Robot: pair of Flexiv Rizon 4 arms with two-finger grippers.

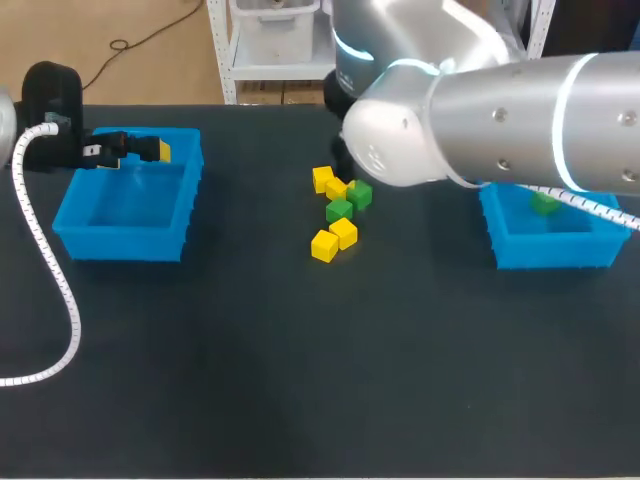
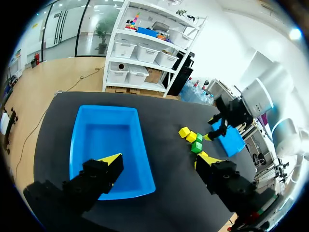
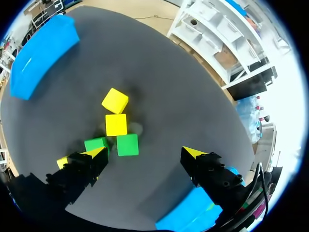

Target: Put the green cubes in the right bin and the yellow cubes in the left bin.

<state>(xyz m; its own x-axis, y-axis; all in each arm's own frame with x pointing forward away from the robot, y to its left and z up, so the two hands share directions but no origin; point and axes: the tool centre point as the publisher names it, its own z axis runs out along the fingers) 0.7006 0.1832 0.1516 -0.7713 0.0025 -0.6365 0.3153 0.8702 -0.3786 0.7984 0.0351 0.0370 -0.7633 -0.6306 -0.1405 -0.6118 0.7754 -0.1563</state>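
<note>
Left gripper spread wide over far rim of left bin, right gripper spread wide above cubes clustered midway, well apart from both bins, one green cube in right bin.

Left end effector above left bin, green cube in right bin

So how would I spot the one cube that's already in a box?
Look at the blue bin on the right of the table, partly under the big silver arm. Inside it lies a single green cube. Every other cube sits in the cluster mid-table, outside either bin.
</note>
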